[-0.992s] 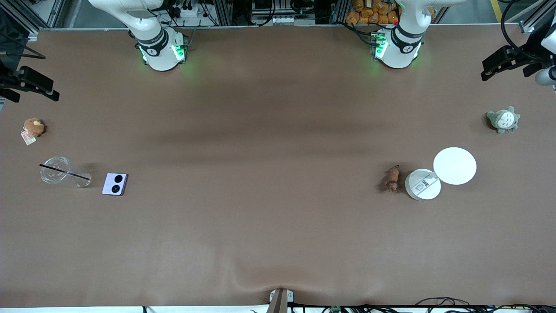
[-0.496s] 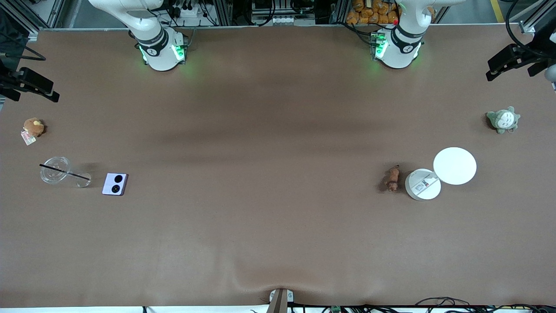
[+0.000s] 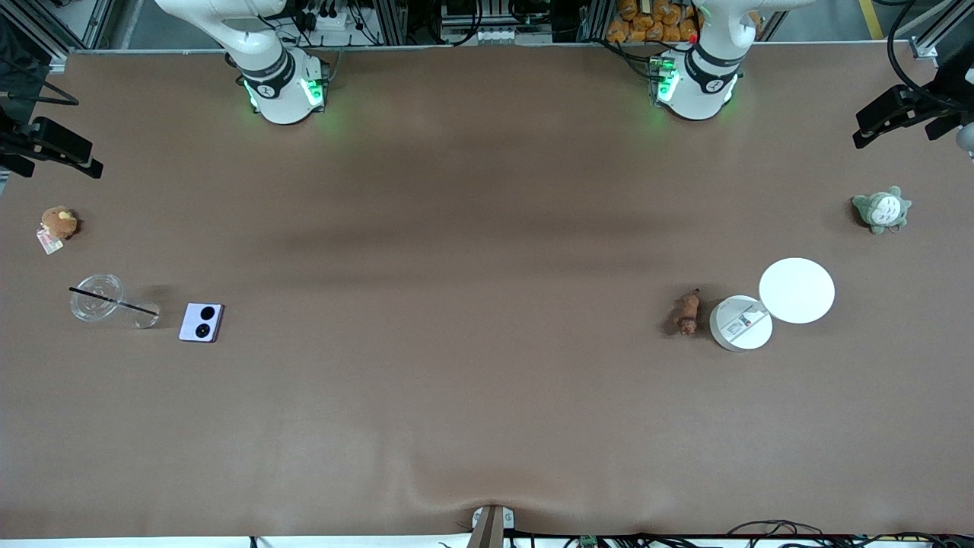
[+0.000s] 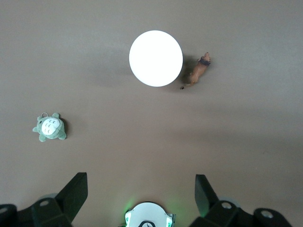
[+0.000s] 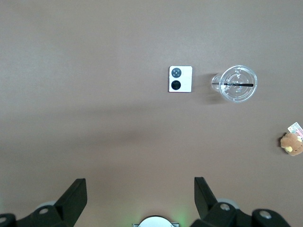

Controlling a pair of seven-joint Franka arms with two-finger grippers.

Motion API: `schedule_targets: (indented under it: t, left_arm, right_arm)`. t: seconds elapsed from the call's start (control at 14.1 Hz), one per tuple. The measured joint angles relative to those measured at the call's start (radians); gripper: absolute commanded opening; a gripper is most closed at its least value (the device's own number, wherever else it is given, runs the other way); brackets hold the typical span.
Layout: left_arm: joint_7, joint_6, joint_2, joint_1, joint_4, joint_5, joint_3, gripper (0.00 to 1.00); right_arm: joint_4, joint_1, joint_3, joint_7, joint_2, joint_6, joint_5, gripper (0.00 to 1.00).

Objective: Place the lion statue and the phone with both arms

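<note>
Presently listed, right arm's end of the brown table [image 3: 487, 228]: small pale lilac folded phone [image 3: 202, 322] [image 5: 180, 79], nearly square, lying flat with its two round black camera circles up, those circles lined up roughly toward and away from the front camera. Just beside it, a clear plastic cup [image 3: 97, 297] [image 5: 239, 83] with a black straw, and farther from the front camera a round brown plush toy [image 3: 58, 222] [image 5: 292, 143] with a tag.

Left arm's end: tiny brown-orange lion statue [image 3: 688, 312] [image 4: 198, 72], lying with its long axis running roughly toward and away from the front camera, thin tail at one end. Just beside it, a white round lid with a label [image 3: 740, 323], touching a larger white disc [image 3: 797, 290] [image 4: 155, 58]. Well apart, a grey-green plush [image 3: 881, 209] [image 4: 50, 127].

Left gripper [image 4: 141, 191]: high above the table, fingers spread wide, holding nothing. Right gripper [image 5: 140, 191]: likewise raised, fingers apart, empty.
</note>
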Motion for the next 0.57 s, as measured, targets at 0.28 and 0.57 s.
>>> schedule_targets:
  t: [0.28, 0.57]
  left_arm:
    - [0.001, 0.0, 0.004, 0.0, 0.0, 0.0, 0.0, 1.0]
    - [0.002, -0.009, 0.005, 0.001, 0.0, 0.0, 0.0, 1.0]
  right_arm:
    - [0.0, 0.0, 0.0, 0.0, 0.0, -0.001, 0.0, 1.0]
    - [0.0, 0.0, 0.0, 0.0, 0.0, -0.003, 0.0, 1.0]
